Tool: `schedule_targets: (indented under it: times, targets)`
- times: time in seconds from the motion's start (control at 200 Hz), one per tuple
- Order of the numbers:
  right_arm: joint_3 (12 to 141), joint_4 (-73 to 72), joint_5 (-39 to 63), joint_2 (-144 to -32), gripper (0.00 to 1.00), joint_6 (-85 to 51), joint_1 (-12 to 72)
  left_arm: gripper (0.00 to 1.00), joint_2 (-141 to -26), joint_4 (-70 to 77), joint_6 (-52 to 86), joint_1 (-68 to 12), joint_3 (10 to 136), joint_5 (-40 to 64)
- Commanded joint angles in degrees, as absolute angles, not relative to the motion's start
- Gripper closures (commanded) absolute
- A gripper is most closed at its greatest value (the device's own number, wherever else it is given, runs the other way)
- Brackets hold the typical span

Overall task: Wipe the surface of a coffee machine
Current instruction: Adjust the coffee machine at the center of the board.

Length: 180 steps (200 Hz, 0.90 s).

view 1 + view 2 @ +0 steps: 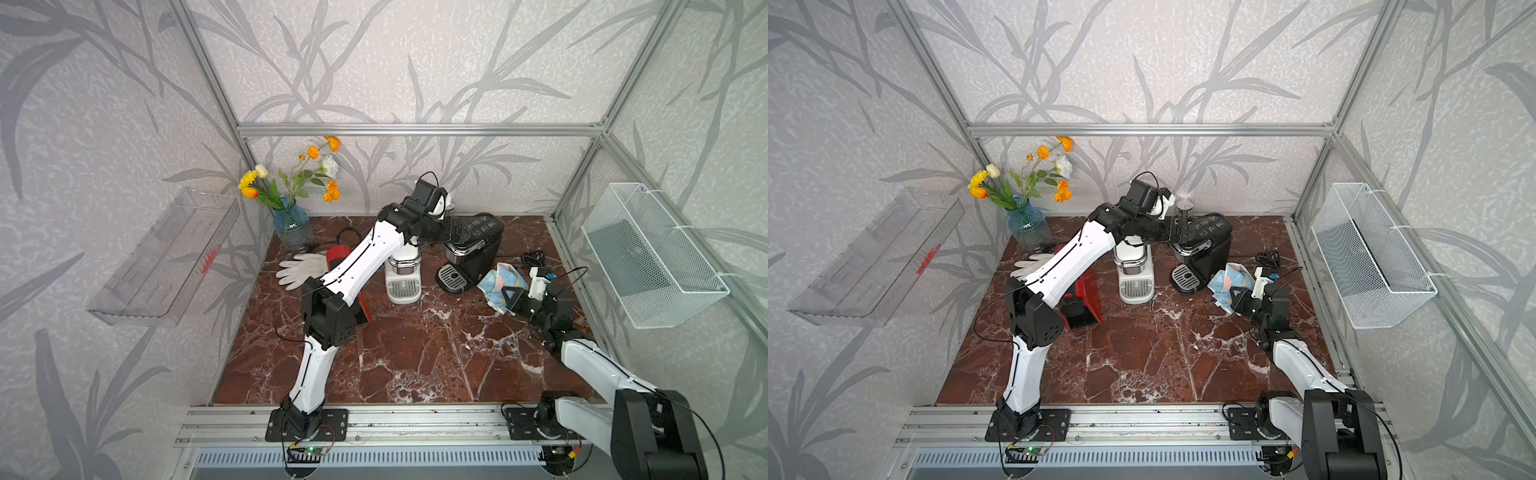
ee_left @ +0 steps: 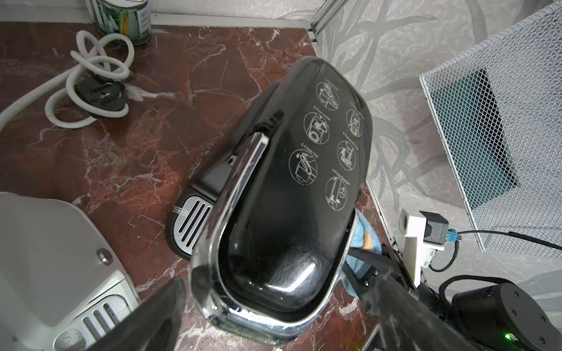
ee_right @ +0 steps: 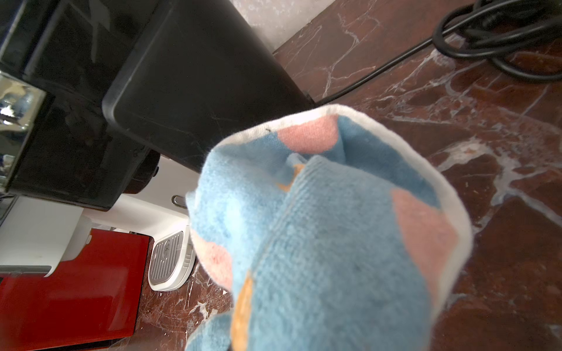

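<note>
Black coffee machine stands toward the back of the marble table, drip tray facing the robot, lid w/ printed icons up.

L gripper is at the machine's front top edge, jaws spread wide, one finger either side of the lid's chrome rim, nothing held. Wrist view is blurry near the fingers, so can't tell if either one touches the rim.

R gripper is held above the table just R of the machine, closed tight on the cloth. Cloth is blue w/ pink and orange patches and a white hem, bunched up; its far edge is just beside the machine's side wall, apparently not on it.

White coffee machine is just L of the black one. Red machine is further L, mostly behind the L arm. Tin can and coiled white cord are behind the black machine; black cord is on its R.
</note>
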<state>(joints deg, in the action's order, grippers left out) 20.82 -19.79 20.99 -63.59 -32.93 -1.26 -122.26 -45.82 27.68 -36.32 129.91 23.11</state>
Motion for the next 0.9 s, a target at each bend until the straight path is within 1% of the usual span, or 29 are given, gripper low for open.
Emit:
schedule_targets:
  times: [0.0,0.195,0.38,0.715,0.895]
  targets:
    - [20.74,-20.17,20.81,-62.15,0.96,-32.56,-1.58,0.04,-123.69,-44.38,28.59,-36.10,129.82,26.10]
    - [21.13,-19.86,20.98,-61.92,0.96,-32.62,-1.71,0.04,-125.66,-41.02,28.56,-36.54,130.53,27.60]
    - [21.19,-19.17,21.09,-61.23,0.96,-32.61,-1.93,0.04,-127.69,-40.90,28.88,-37.05,132.61,28.56]
    - [24.79,-18.60,21.90,-62.03,0.96,-35.57,-5.48,0.05,-125.01,-38.82,30.84,-42.21,129.69,28.48]
    - [30.25,-18.55,24.00,-63.14,0.96,-38.67,-7.61,0.05,-123.39,-37.40,32.25,-44.59,127.59,28.34]
